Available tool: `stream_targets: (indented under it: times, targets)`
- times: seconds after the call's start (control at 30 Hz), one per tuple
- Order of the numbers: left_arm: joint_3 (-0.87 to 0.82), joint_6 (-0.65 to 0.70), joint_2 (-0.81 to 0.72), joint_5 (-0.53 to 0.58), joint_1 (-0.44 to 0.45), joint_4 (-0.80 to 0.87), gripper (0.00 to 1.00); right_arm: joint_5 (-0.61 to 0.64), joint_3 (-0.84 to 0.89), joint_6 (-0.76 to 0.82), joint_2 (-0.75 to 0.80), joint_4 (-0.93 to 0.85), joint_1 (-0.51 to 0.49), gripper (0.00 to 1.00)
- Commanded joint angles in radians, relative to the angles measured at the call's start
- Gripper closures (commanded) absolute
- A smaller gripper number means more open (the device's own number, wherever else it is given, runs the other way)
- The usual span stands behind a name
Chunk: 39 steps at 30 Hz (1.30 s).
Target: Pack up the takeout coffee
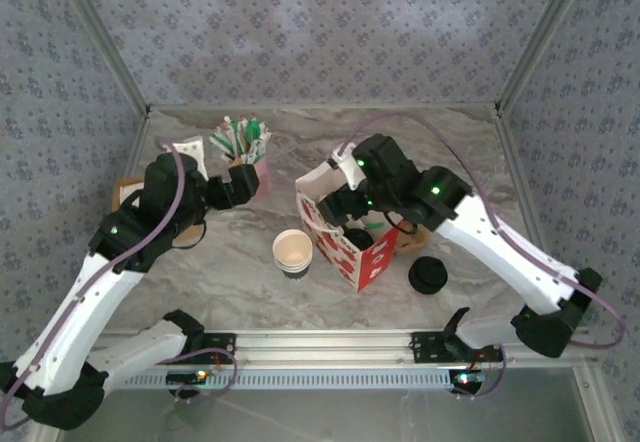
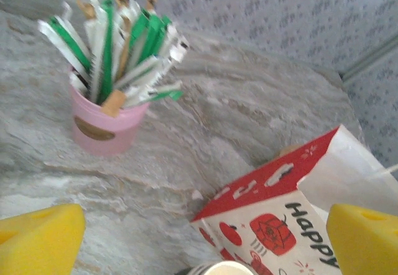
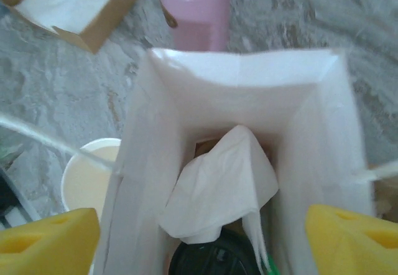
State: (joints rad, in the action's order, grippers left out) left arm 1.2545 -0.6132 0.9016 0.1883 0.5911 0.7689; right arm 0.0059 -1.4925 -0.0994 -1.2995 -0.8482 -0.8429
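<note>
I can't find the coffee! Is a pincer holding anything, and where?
Nothing is held. Both the left pincer and right pincer are open; the round black plastic lid sits untouched inside the red-and-white paper bag.

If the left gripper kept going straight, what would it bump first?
Probably the bare marble table, between the pink cup and the red paper bag; depth is hard to judge.

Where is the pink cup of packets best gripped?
Grip the pink cup across its bare wall below the rim, approaching level from the side. It stands upright, and the packets fan out of its mouth, so a top-down grasp would likely hit them.
</note>
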Motion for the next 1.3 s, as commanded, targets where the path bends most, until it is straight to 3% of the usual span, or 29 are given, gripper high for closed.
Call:
stream_targets:
  times: [0.0,0.27,0.4,0.5,0.7,0.83,1.0,1.1,1.27]
  targets:
    - [0.008,0.026,-0.048,0.124,-0.003,0.029,0.01,-0.023,0.016,-0.005,0.093,0.035,0.001,0.03]
    - [-0.071,0.056,-0.177,0.337,-0.003,0.023,0.0,0.122,0.141,0.018,0.34,0.184,0.025,0.0]
    - [-0.146,0.063,-0.216,0.468,-0.006,0.015,0.01,0.256,0.227,0.015,0.436,0.242,0.105,0.0]
    - [-0.214,0.069,-0.203,0.495,-0.033,-0.015,0.0,0.312,0.29,-0.006,0.476,0.277,0.209,0.0]
    - [-0.383,0.091,-0.156,0.4,-0.218,-0.142,0.0,0.29,0.513,-0.052,0.544,0.408,0.428,0.0]
    - [-0.509,0.116,-0.144,0.274,-0.402,-0.246,0.01,0.188,0.652,-0.125,0.567,0.509,0.62,0.0]
    - [-0.662,0.176,-0.141,0.239,-0.53,-0.397,0.01,0.08,0.901,-0.212,0.591,0.763,0.848,0.0]
    - [-0.746,0.245,-0.139,0.206,-0.567,-0.524,0.01,0.145,1.023,-0.208,0.587,0.925,0.902,0.0]
    - [-0.889,0.369,-0.139,0.14,-0.591,-0.751,0.01,0.267,1.125,-0.18,0.483,1.099,0.903,0.0]
